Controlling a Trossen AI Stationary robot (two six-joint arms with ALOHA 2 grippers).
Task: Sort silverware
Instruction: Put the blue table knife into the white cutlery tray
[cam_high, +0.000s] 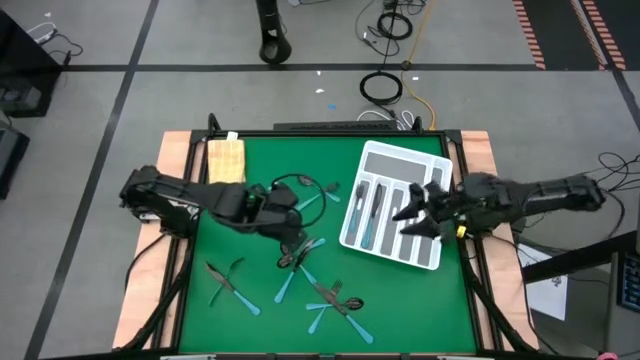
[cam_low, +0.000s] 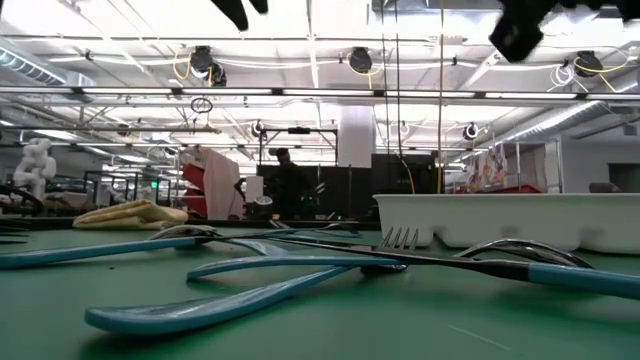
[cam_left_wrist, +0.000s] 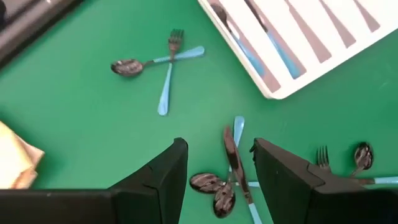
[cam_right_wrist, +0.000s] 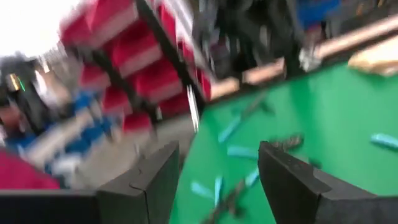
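Note:
Forks, spoons and knives with light-blue handles and dark heads lie scattered on the green mat (cam_high: 250, 320). One crossed cluster (cam_high: 300, 255) lies below my left gripper (cam_high: 292, 238). In the left wrist view the open fingers of my left gripper (cam_left_wrist: 217, 165) stand above that cluster (cam_left_wrist: 229, 177), which holds a knife and spoons. A crossed fork and spoon (cam_left_wrist: 163, 68) lie farther off. My right gripper (cam_high: 405, 220) hovers open over the white tray (cam_high: 405, 150), which holds two pieces (cam_high: 370, 210). Nothing is between the fingers of my right gripper (cam_right_wrist: 214, 180). In the low view both grippers hang high above the silverware (cam_low: 300, 265).
A tan sponge-like block (cam_high: 226, 158) lies at the mat's far left corner. More pieces lie near the front: a pair (cam_high: 225, 280) and a cluster (cam_high: 335, 300). The tray's wall (cam_low: 500, 220) stands on the right. Wooden table edges border the mat.

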